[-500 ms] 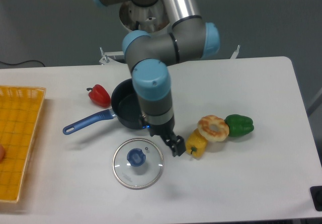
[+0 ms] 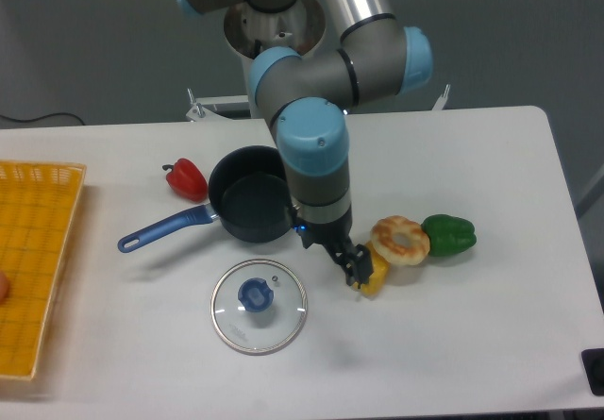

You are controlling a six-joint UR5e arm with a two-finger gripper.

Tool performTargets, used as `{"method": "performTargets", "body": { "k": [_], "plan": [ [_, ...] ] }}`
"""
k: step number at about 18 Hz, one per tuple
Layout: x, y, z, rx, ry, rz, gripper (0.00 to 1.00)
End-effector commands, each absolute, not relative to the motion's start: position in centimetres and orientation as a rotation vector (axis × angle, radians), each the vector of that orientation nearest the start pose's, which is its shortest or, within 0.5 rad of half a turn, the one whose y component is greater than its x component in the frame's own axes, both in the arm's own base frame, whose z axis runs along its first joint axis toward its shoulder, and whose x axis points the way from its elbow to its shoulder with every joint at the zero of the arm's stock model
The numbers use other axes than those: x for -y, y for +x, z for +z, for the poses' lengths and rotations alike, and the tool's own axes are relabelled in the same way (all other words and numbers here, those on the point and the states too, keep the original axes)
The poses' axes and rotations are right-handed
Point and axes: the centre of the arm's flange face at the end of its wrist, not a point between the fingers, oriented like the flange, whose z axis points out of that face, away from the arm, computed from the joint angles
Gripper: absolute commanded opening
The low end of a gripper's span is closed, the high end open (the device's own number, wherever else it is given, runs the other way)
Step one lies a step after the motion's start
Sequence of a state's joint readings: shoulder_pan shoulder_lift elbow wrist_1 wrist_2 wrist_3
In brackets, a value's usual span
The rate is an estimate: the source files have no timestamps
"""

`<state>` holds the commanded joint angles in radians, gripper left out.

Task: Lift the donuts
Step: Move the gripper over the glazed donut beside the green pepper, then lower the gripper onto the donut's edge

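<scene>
Your donuts [image 2: 400,240] lie wedged between the yellow bell pepper [image 2: 374,274] and the green bell pepper [image 2: 450,235], touching both, so you likely need a top-down grab to avoid the neighbours. Your gripper [image 2: 358,271] hovers well above the yellow pepper's left side, just beside the donut, holding nothing; whether the jaws are parted or closed you cannot tell from here.
</scene>
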<state>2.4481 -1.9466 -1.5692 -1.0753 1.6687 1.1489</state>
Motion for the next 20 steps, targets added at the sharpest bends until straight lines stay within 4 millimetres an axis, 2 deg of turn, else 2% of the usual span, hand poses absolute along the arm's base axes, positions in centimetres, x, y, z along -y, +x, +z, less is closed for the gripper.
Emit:
{"method": "performTargets", "body": {
  "k": [2,5,10,12,15,19,20],
  "plan": [
    [-48.3,-42.3,33.0,-0.376,-3.132,0.252,1.0],
    [-46.0,-44.1,32.2,-0.515,-3.135,0.223,1.0],
    [-43.3,-46.1,31.4,-0.664,-3.123,0.189,1.0],
    [-42.6,-46.8,30.9,-0.709,-3.119,0.177,1.0],
    [-41.7,-47.9,31.0,-0.68,-3.123,0.181,1.0],
    [-41.8,-48.6,29.8,-0.682,-3.13,0.159,1.0],
    [-41.9,-49.0,29.0,-0.688,-3.131,0.149,1.0]
  ]
}}
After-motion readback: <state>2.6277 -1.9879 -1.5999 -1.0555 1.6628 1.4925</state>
